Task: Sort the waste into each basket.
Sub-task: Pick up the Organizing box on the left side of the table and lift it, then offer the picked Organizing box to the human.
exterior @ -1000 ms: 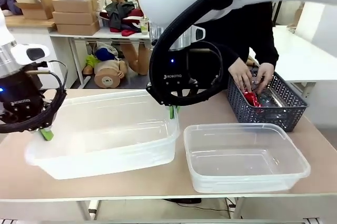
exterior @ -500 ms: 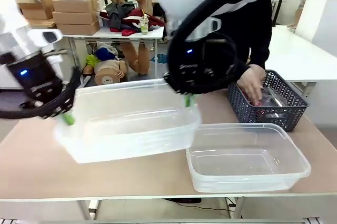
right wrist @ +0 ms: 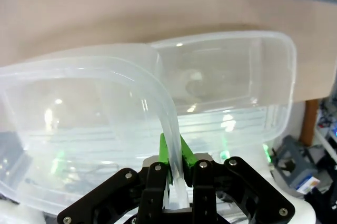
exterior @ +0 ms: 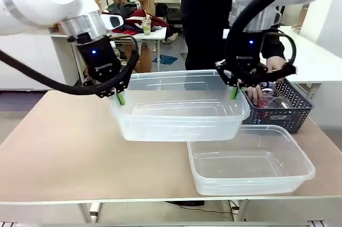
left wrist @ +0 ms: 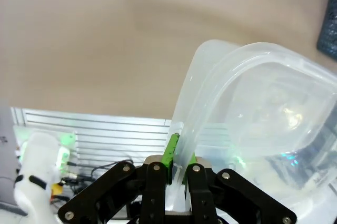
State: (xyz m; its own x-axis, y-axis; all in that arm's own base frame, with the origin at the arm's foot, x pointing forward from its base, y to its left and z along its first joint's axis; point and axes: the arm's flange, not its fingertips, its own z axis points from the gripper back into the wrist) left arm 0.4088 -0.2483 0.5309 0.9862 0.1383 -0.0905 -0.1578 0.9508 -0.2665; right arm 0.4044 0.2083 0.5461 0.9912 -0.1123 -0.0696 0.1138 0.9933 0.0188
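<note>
Since a second ago the large clear tub (exterior: 181, 117) has risen a little more and swung across to the right. It now hangs in the air between the 2 arms, both tubs empty.

Nearest, below and in front of the right jaws, the second clear tub (exterior: 251, 160) sits on the tabletop. The right wrist view suggests the carried tub hangs partly over its corner.

Left jaws are pinched fully shut on the thin rim at 1 short end of the carried tub, with the green pads (left wrist: 171, 153) on either side of the lip. Right jaws are clamped shut the same way on the opposite rim.

Just beyond the right jaws stands the dark lattice basket (exterior: 283, 115), holding what look like clear bottles (exterior: 273, 101), the waste not yet sorted. A person's hand (exterior: 256, 94) reaches into it.

As I judge it, the step is placing this tub. The hold is on a flexible lip only, so both wrists should travel level and together, keeping the span between the jaws constant. Lower it slowly, clear of the other tub's rim and short of the basket and hand, and release only once the base lies flat.
</note>
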